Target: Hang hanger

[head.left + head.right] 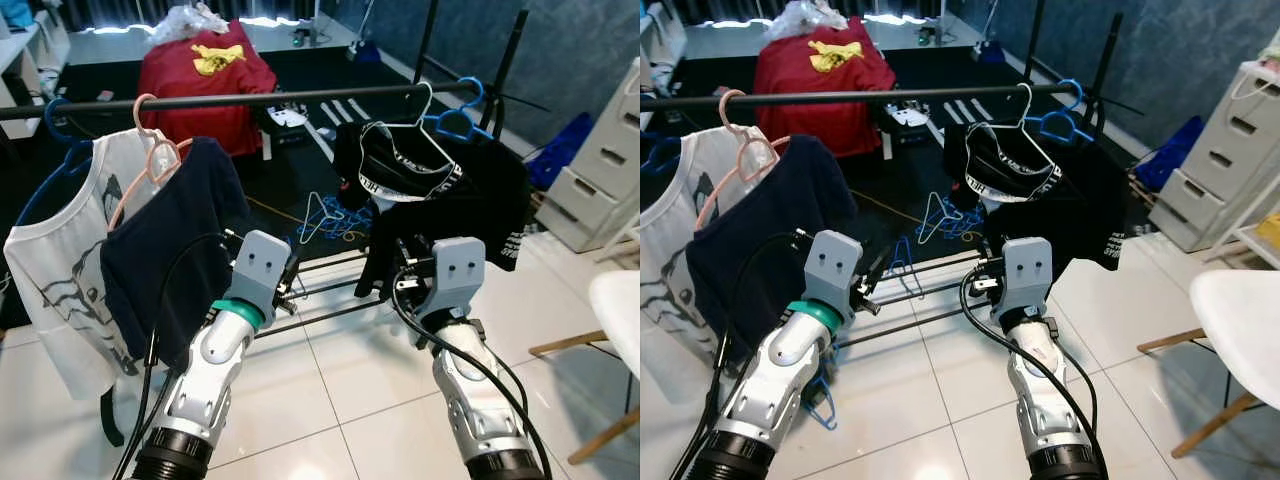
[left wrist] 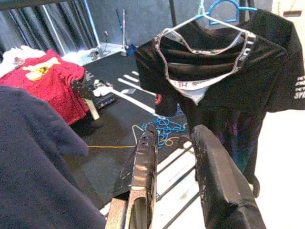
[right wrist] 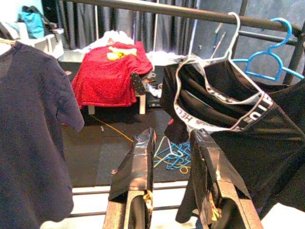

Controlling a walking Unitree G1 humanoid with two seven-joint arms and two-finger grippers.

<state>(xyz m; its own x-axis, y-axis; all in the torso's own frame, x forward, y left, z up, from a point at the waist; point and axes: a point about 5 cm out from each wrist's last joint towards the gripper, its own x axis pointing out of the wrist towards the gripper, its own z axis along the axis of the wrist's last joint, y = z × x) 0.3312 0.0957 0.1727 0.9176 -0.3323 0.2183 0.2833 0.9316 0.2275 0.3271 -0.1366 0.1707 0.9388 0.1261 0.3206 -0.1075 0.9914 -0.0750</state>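
Observation:
A black rail runs across in front of me. A white wire hanger carrying a black shirt hangs on it at the right, beside a blue hanger carrying another black shirt. Further left hang a pink hanger with a navy shirt and a white shirt on a blue hanger. Both grippers are raised below the rail, holding nothing. My left gripper is open, pointing at the black shirt. My right gripper is open just below that shirt's collar.
Loose blue and white hangers lie piled on the dark floor behind the rack's lower bars. A red cloth covers something further back. White drawers and a white chair stand at the right.

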